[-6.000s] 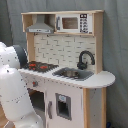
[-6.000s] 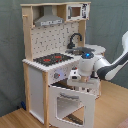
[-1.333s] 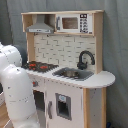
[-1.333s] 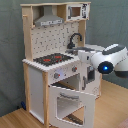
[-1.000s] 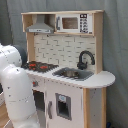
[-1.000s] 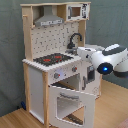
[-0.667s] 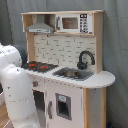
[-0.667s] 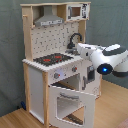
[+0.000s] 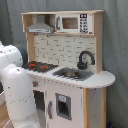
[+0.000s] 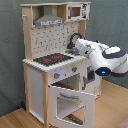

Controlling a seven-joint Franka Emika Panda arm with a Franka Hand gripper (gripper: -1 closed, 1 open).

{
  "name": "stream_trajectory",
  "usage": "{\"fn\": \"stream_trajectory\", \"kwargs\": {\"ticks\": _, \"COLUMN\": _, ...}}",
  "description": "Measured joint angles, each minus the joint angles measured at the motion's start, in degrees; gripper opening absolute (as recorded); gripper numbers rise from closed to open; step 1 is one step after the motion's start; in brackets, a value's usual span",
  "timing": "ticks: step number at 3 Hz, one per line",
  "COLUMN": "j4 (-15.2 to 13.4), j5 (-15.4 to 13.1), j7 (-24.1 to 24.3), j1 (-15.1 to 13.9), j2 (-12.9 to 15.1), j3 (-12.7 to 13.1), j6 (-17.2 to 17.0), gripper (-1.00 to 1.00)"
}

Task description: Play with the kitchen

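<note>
— What sits nearest the camera in the first exterior view?

— The white arm (image 9: pixel 17 92) fills the lower left of the frame, in front of the kitchen (image 9: pixel 67 65). In the second exterior view the arm (image 10: pixel 102 59) comes in from the right edge and reaches toward the middle of the frame, over the countertop.

— And its end effector?

— Hidden behind the arm's own body near the faucet (image 10: pixel 75 39); whether it is spread or closed, or holding anything, cannot be told.

— Where does the kitchen stand?

— Centre of both exterior views, upright. In the second exterior view the oven door (image 10: pixel 69 102) hangs open, swung out sideways toward the lower middle of the frame, and the wooden floor (image 10: pixel 20 119) shows at the lower left. The black-red stovetop (image 10: pixel 52 59) lies on the white counter, with knobs (image 10: pixel 65 72) on the panel under it.

— Farther back?

— In the first exterior view the sink (image 9: pixel 72 73) sits right of the stovetop with the black faucet behind it, the grey hood (image 9: pixel 41 27) at upper left, a toy microwave (image 9: pixel 74 23) beside it. A dark grey curtain (image 9: pixel 115 45) covers the background.
</note>
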Motion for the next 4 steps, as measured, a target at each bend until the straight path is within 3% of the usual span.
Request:
{"fn": "stream_trajectory", "kwargs": {"ticks": 2, "j4": -6.0, "j5": -7.23, "j7": 6.6, "j1": -0.29, "j2": 3.79, "j3": -1.39, "j6": -0.1, "gripper": 1.0}}
{"fn": "stream_trajectory", "kwargs": {"ticks": 3, "j4": -7.06, "j5": -9.4, "j7": 8.42, "j1": -0.51, "j2": 7.62, "j3": -2.48, "j6": -3.79, "gripper": 1.0}}
{"fn": "stream_trajectory", "kwargs": {"ticks": 4, "j4": -7.42, "j5": -9.36, "j7": 11.6, "j1": -1.4, "j2": 11.8, "j3": -2.83, "j6": -5.99, "gripper": 1.0}}
